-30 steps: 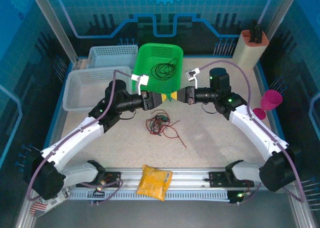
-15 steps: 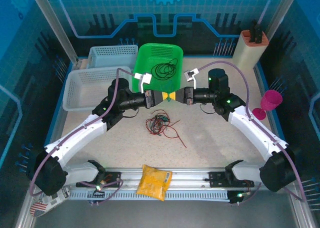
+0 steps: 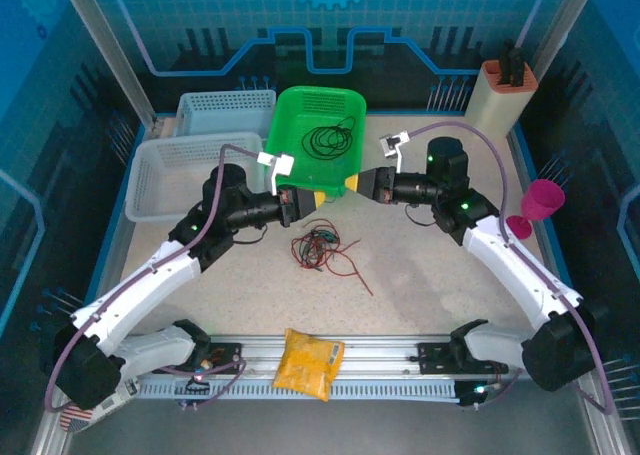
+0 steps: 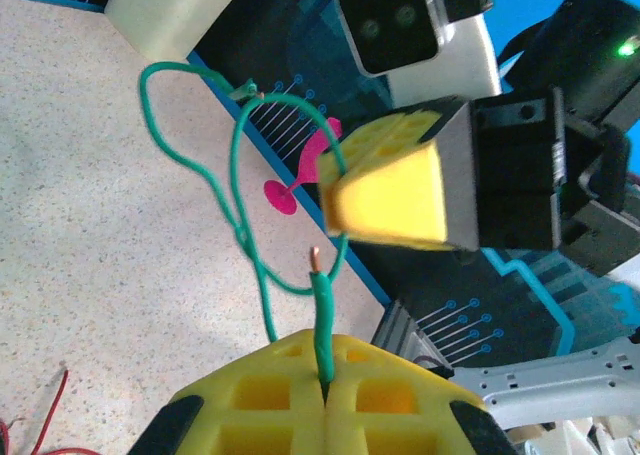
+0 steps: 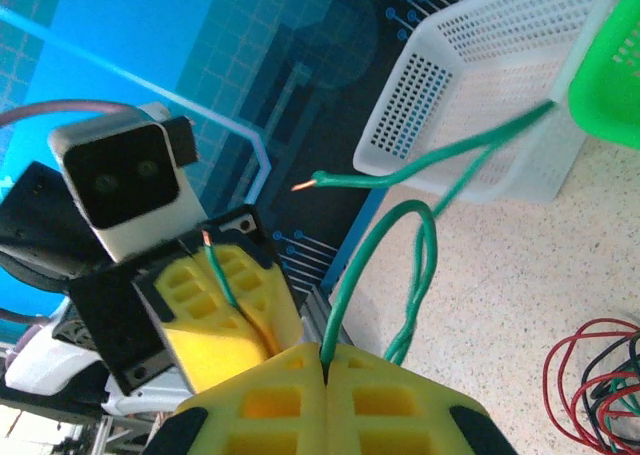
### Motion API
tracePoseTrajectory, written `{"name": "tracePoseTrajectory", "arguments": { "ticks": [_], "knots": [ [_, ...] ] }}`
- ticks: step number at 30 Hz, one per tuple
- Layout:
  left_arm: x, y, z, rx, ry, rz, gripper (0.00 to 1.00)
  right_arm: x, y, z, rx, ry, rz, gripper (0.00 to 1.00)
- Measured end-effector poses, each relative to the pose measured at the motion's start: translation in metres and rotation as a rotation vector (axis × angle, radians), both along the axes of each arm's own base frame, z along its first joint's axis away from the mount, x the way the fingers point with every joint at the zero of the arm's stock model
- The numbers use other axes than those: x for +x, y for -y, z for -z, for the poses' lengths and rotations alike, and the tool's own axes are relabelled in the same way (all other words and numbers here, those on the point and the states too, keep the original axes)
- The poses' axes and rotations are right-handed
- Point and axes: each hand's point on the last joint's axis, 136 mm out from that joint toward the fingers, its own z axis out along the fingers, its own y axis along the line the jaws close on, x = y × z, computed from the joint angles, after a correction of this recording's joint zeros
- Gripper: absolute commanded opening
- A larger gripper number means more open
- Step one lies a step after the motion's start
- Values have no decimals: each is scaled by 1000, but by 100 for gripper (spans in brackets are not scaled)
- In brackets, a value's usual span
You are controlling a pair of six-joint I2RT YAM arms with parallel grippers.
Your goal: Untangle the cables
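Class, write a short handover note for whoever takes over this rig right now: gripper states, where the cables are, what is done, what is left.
Grippers: the left gripper is shut on a green wire. The right gripper is shut on the same wire, held in the air between them.
Done: a black cable lies in the green basket.
Left: the tangle of red, black and green strands on the table. The green wire is not yet set down.
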Motion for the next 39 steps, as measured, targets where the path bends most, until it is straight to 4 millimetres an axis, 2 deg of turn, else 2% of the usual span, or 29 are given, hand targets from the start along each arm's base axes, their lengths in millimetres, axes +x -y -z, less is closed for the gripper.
{"name": "tracePoseTrajectory", "arguments": {
  "ticks": [4, 10, 18, 21, 31, 39],
  "knots": [
    [0, 0, 3, 4, -3, 1, 0, -1, 3, -7, 11, 2, 21, 0],
    [0, 0, 2, -3, 6, 2, 0, 1, 4, -5, 19, -8, 36, 0],
    [2, 6, -3, -45, 10, 27, 0, 4, -5, -10, 36, 34, 50, 0],
    [2, 8, -2, -49, 4, 35, 0, 6, -11, -7, 37, 50, 77, 0],
    [-1, 11, 3, -55, -19, 44, 0, 24, -38, -5, 67, 104, 196, 0],
    [-1, 11, 7, -52, -23, 42, 0, 38, -37, -2, 53, 121, 311, 0]
  ]
}}
